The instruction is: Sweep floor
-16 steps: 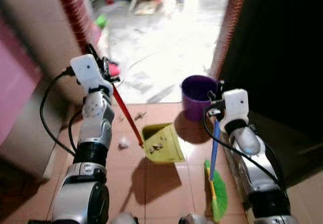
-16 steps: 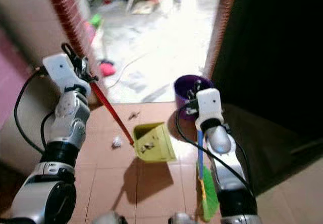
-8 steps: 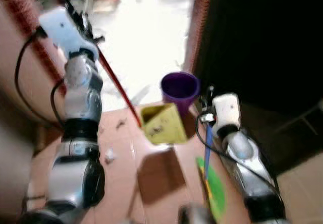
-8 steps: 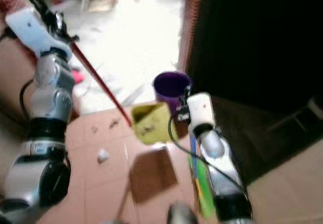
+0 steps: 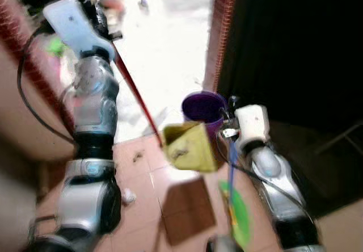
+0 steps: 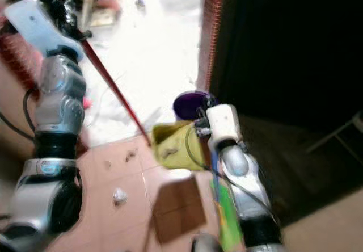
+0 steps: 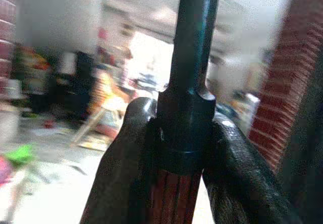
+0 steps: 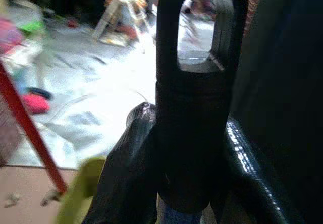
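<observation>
My left gripper (image 5: 105, 28) is raised high at the left and is shut on the top of the dustpan's red handle (image 5: 135, 90). The yellow dustpan (image 5: 187, 145) hangs off the floor beside the purple bucket (image 5: 201, 109), with bits of litter inside it. My right gripper (image 5: 229, 131) is shut on the black end cap (image 8: 194, 98) of the blue broom stick (image 5: 231, 167). The broom's green bristles (image 5: 239, 215) rest on the tiles at the lower right. In the left wrist view both fingers (image 7: 123, 176) clamp the black collar of the handle (image 7: 184, 128).
A crumpled white scrap (image 5: 128, 195) and small dark debris (image 5: 137, 158) lie on the terracotta tiles. A brick door post (image 5: 222, 30) edges a dark room at the right. A bright cluttered floor lies beyond the doorway. A pale wall stands at the left.
The head camera has swung, so the whole picture shifted. My left gripper has lifted the dustpan off the tiles, and it now hangs beside the purple bucket. The broom stays held upright.
</observation>
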